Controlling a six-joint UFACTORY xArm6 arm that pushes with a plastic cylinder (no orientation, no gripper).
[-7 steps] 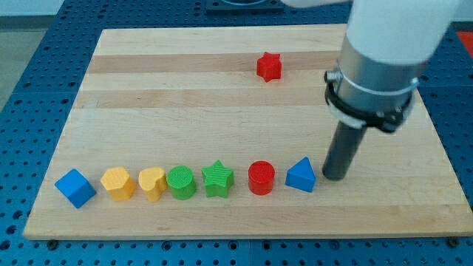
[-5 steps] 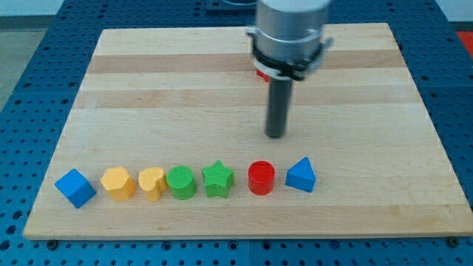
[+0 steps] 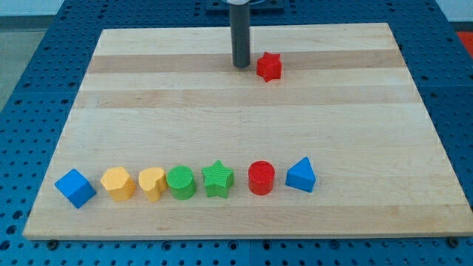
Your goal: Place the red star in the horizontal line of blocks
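Camera view: my tip (image 3: 241,66) stands near the view's top, just left of the red star (image 3: 269,66), a small gap between them. The block row (image 3: 185,182) lies well below, along the board (image 3: 369,111) bottom. My gripper shows.

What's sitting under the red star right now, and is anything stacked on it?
The red star rests directly on the wooden board, near the view's top. Nothing is stacked on it. My tip stands just to its left, with a narrow gap. The patch of board beneath the star is covered.
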